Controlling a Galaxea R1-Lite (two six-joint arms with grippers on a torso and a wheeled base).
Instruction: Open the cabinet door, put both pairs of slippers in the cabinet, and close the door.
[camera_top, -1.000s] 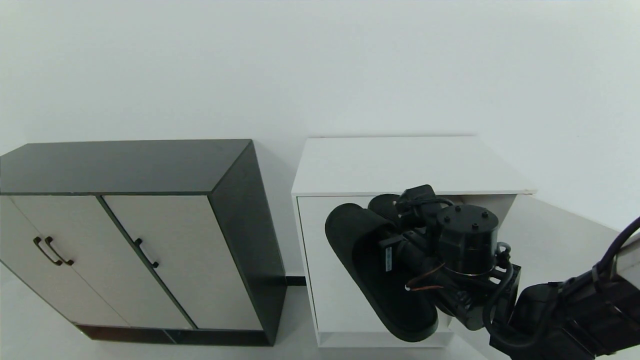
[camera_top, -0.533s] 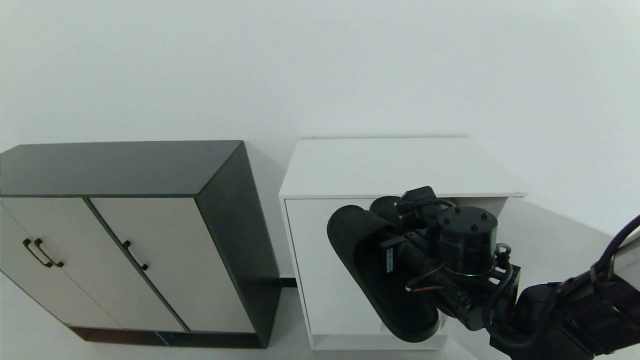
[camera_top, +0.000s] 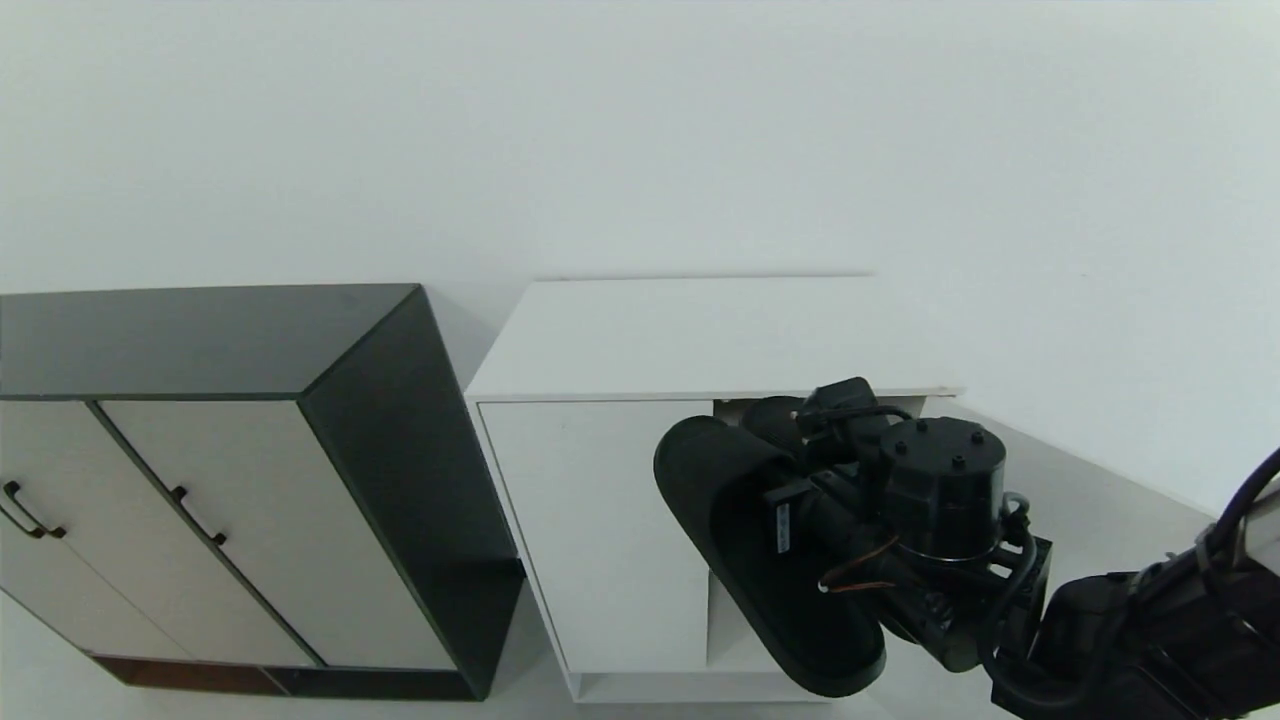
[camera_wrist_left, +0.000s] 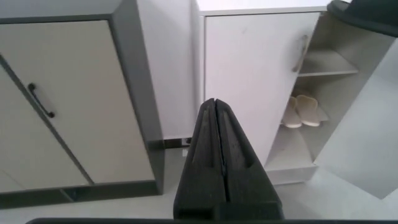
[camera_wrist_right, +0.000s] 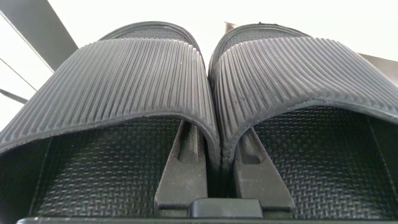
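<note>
A pair of black slippers (camera_top: 760, 560) hangs side by side in front of the white cabinet (camera_top: 600, 520), held by my right gripper (camera_top: 800, 505). In the right wrist view its fingers (camera_wrist_right: 180, 168) reach inside both slippers (camera_wrist_right: 149, 81), and the gripper (camera_wrist_right: 214, 155) is shut on their touching inner walls. The cabinet's left door (camera_wrist_left: 255, 81) is closed. Its right half stands open, with shelves and a pair of pale slippers (camera_wrist_left: 305, 111) on the middle one. My left gripper (camera_wrist_left: 215, 106) is shut, holds nothing, and points low at the gap between the two cabinets.
A black cabinet (camera_top: 250, 480) with beige doors and dark handles stands just left of the white one. The white cabinet's open door panel (camera_wrist_left: 367, 143) swings out on the right. A plain wall lies behind, with light floor in front.
The whole head view has shifted, so both cabinets now sit further left in the picture and the white cabinet's open side shows behind the slippers. My right gripper still holds the black pair.
</note>
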